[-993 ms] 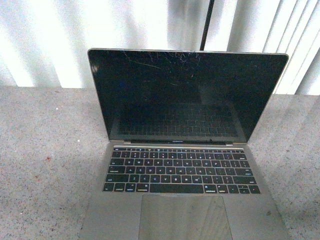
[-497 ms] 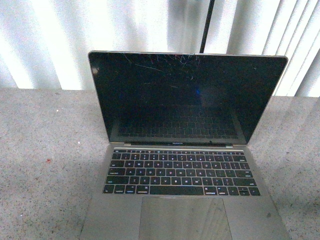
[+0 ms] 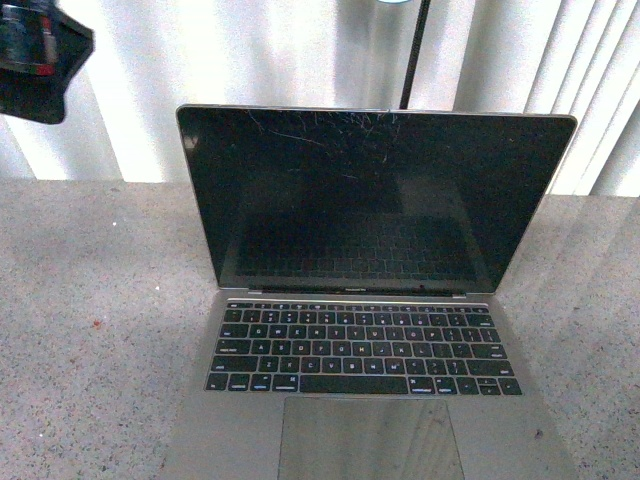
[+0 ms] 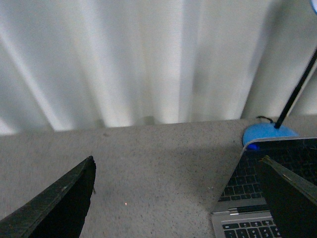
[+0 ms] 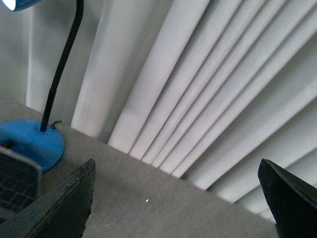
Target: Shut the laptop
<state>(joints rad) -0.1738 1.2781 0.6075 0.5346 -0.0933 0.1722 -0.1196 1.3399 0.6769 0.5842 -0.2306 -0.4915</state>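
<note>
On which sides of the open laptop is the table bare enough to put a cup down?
The table is bare left of the laptop, up to the curtain, and right of it too, as far as the front view shows. Behind the laptop it is crowded: the blue lamp base stands there.

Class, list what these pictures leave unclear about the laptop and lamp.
Laptop front edge: cut off by the front view's lower border.
Its lid's outer face: turned away in every view.
Keys: lettering too blurred, front view.
Lamp head: cut off by the top border, front and right wrist views.
</note>
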